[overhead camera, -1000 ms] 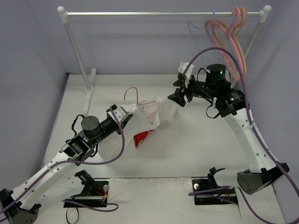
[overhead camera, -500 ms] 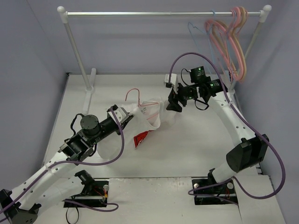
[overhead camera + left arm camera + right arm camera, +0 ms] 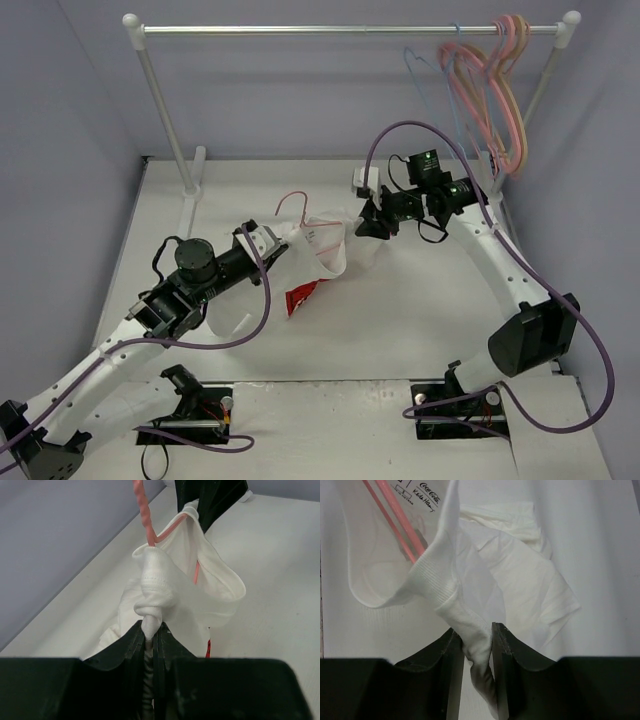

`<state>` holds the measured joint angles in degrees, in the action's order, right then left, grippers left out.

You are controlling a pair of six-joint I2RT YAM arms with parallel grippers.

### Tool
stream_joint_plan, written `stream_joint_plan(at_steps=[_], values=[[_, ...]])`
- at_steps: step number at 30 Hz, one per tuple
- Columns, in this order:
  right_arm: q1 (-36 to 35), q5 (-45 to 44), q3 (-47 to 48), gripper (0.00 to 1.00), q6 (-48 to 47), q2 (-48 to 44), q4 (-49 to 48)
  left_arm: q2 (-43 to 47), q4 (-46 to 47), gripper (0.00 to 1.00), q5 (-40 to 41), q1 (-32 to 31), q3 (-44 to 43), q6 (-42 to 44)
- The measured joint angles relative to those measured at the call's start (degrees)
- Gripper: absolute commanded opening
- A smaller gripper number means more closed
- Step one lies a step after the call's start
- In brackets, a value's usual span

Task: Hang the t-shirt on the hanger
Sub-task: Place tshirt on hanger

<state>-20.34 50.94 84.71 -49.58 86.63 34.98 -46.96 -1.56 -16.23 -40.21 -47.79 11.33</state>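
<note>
Above the pale bench [image 3: 430, 300], my left hand [image 3: 151, 628] and right hand [image 3: 473, 636] each clamp the shirt [image 3: 328, 248] by its collar, stretched between them around the hanger [image 3: 142, 510], hook nearest my left.

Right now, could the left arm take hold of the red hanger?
Probably not yet. The hanger rises unobstructed just ahead of the left gripper, but that gripper is shut on the t-shirt collar, so it would have to let go first.
</note>
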Motion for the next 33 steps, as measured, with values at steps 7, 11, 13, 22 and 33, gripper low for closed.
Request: stream_joint_plan(at_steps=[7,11,13,22,33], values=[[-0.1,0.9,-1.2,0.0,-0.2,-3.0,-0.2,-0.4,-0.8,0.0,-0.3,0.0,-1.2,0.6],[-0.3,0.9,-1.6,0.0,0.1,-5.0,-0.6,-0.4,-1.2,0.03,0.7,0.0,-1.7,1.3],[-0.3,0.7,-1.9,0.0,0.3,-6.4,-1.0,0.0,-1.6,0.16,2.1,0.0,-1.7,2.0],[-0.3,-0.5,-2.7,0.0,3.6,-12.0,-3.4,3.5,-4.0,0.33,11.4,0.0,-1.7,5.1],[1.3,-3.3,-4.0,0.0,7.4,-14.4,-6.9,3.2,-5.2,0.37,25.0,3.7,-1.7,6.2]])
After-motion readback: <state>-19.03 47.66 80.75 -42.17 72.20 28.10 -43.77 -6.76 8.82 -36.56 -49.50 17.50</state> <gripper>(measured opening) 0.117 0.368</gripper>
